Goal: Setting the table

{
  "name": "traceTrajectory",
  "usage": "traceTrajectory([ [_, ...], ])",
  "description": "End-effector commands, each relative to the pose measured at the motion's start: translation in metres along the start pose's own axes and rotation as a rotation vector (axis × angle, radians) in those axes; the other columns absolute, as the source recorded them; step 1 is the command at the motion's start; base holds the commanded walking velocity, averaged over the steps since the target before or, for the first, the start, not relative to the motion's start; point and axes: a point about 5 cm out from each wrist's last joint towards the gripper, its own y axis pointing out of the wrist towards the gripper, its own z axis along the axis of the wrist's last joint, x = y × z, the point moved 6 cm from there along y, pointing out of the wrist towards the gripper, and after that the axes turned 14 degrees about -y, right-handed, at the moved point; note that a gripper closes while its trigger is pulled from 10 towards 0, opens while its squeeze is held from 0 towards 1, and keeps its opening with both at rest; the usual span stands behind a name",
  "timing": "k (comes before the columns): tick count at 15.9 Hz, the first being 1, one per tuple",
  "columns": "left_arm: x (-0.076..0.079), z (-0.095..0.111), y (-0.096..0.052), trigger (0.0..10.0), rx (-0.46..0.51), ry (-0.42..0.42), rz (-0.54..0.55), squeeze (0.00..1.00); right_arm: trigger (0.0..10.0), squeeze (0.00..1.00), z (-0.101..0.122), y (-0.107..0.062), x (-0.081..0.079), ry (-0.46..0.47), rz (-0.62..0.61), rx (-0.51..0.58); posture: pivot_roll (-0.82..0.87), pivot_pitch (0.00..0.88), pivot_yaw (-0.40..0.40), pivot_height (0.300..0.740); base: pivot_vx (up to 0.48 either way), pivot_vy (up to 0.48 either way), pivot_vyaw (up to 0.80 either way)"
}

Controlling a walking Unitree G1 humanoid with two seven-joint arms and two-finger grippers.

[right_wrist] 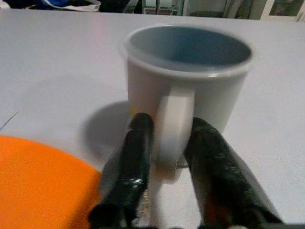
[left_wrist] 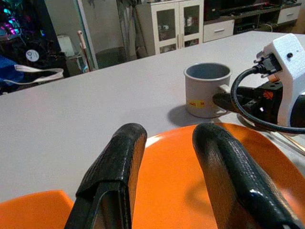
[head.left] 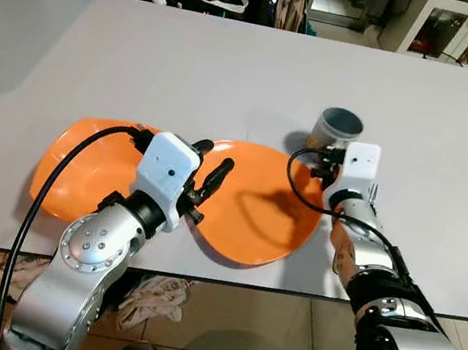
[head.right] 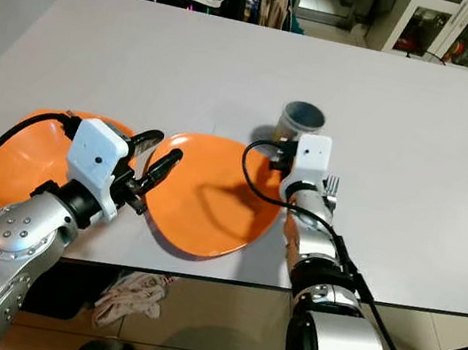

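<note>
Plates: two orange ones at the table's [head.left: 234,67] front edge, the right plate [head.left: 256,206] beside the left plate [head.left: 83,163]. Left gripper [head.left: 213,167] hovers parted above the right plate's rim. Right gripper [right_wrist: 164,157] pinches the empty grey mug's [right_wrist: 188,76] handle

The left tool [head.left: 208,171] hovered low with its two black fingers [left_wrist: 114,167] spread apart, silver forearm angled forward and inward. The right tool [right_wrist: 167,143] reached straight ahead, its fingers [right_wrist: 136,143] closed against the handle of the mug [right_wrist: 188,76].
</note>
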Motion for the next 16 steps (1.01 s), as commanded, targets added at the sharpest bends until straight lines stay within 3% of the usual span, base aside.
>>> traceTrajectory([
  [1, 0.003, 0.002, -0.002, 10.0, 0.005, 0.000, -0.004, 0.00, 10.0, 1.00, 0.002, 0.001, 0.002, 0.004, -0.008, 0.001, 0.27, 0.108, -0.036, 0.740, 0.000, 0.000, 0.00],
  [15, 0.004, 0.003, 0.010, 10.0, 0.023, -0.013, -0.019, 0.00, 10.0, 1.00, 0.007, 0.003, 0.017, -0.031, -0.051, 0.011, 0.24, 0.068, -0.028, 0.740, 0.000, 0.000, 0.00],
  [16, 0.004, 0.002, 0.011, 10.0, 0.024, -0.014, -0.018, 0.00, 10.0, 0.00, 0.007, 0.003, 0.017, -0.033, -0.051, 0.011, 0.23, 0.063, -0.027, 0.740, 0.000, 0.000, 0.00],
])
